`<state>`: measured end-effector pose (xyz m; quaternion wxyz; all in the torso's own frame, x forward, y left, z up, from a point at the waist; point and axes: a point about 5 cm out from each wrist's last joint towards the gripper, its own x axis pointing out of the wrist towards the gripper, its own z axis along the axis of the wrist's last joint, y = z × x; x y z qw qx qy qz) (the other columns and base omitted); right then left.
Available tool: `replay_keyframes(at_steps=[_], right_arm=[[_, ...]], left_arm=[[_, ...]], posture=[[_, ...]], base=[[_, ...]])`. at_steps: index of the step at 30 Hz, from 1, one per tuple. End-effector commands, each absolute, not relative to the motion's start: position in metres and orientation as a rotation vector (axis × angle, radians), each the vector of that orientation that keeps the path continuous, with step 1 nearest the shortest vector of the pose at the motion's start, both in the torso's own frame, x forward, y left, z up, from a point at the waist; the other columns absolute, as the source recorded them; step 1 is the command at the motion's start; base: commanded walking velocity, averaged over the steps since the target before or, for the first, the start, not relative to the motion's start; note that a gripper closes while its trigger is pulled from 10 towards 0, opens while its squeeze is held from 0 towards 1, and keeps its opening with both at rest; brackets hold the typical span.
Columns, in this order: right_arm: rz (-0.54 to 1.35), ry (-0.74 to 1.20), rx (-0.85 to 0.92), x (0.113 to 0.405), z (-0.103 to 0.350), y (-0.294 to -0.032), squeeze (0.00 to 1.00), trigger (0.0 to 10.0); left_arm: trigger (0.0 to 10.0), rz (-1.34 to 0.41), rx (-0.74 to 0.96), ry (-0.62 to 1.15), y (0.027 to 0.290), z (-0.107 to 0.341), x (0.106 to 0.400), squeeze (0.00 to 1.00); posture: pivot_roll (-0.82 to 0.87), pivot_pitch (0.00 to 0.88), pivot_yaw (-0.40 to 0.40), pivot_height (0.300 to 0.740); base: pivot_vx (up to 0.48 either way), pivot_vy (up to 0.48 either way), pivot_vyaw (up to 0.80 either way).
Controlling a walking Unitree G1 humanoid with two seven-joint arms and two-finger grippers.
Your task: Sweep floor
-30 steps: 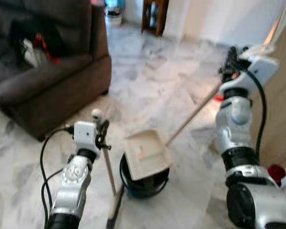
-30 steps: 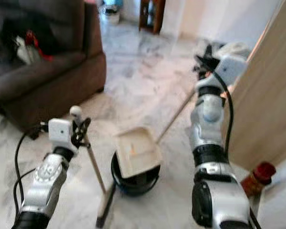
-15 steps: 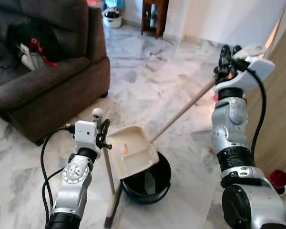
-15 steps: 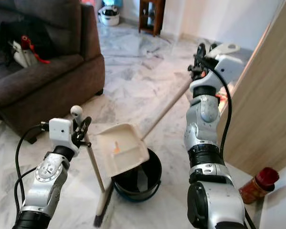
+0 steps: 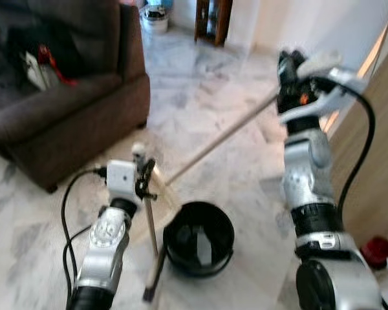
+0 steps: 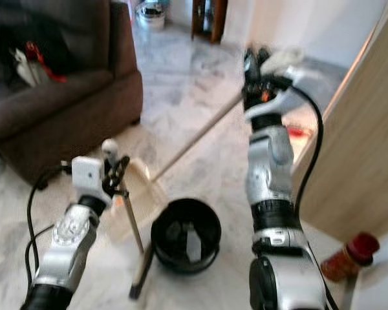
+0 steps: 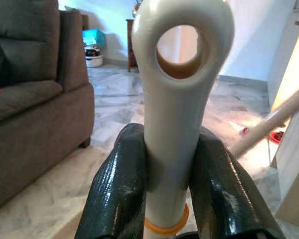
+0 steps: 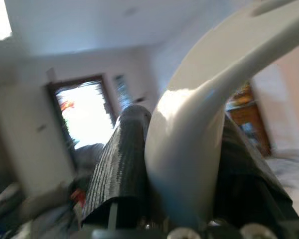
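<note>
Left wrist view gives the plainest look at the broom handle: its pale top with the hanging hole stands straight up between two black fingers that press on both sides of it, so the left gripper is clamped firmly on the handle with no gap to spare. Below those jaws the shaft runs down to the broom head on the marble floor, just beside the black bucket. Holding it upright like this probably keeps the bristles parked and out of the way.

Higher up, the right gripper is closed on the white end of the dustpan handle, fingers tight around it. From those jaws the long pole slopes down and away to the dustpan, which sits tilted near the left gripper and beside the bucket rather than over it. The raised grip likely serves to steer the pan from a distance.

Farther out are a dark sofa with a bag on its seat, a wooden panel next to the right arm, and a red-capped bottle by the panel's base.
</note>
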<state>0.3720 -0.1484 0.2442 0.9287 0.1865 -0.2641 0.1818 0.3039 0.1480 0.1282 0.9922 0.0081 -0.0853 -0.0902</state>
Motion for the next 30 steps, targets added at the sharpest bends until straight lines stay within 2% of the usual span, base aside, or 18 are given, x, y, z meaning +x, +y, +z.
replay_keyframes(at_steps=[1,19,22,26,30], right_arm=[[0.473,-0.577,0.357,0.367,0.256,-0.142,0.0,10.0],[0.492,-0.5,0.285,0.366,0.246,-0.135,0.0,10.0],[0.122,-0.524,0.343,0.379,0.254,-0.177,0.0,10.0],[-0.005,-0.548,0.359,0.378,0.258,-0.195,0.0,10.0],[-0.047,-0.567,0.357,0.378,0.261,-0.201,0.0,10.0]], left_arm=[[10.0,-0.186,-0.005,-0.274,0.145,0.148,0.304,0.0],[10.0,-0.19,-0.006,-0.266,0.145,0.146,0.304,0.0],[10.0,-0.186,-0.007,-0.266,0.146,0.146,0.304,0.0],[10.0,-0.185,-0.006,-0.268,0.147,0.146,0.304,0.0],[10.0,-0.186,-0.005,-0.268,0.147,0.147,0.304,0.0]], posture=[[0.11,0.0,-0.044,0.74],[0.11,0.0,-0.044,0.74],[0.11,0.0,-0.046,0.74],[0.11,0.0,-0.045,0.74],[0.11,0.0,-0.045,0.74]], base=[[0.0,0.0,0.0],[0.0,0.0,0.0],[0.0,0.0,0.0],[0.0,0.0,0.0],[0.0,0.0,0.0]])
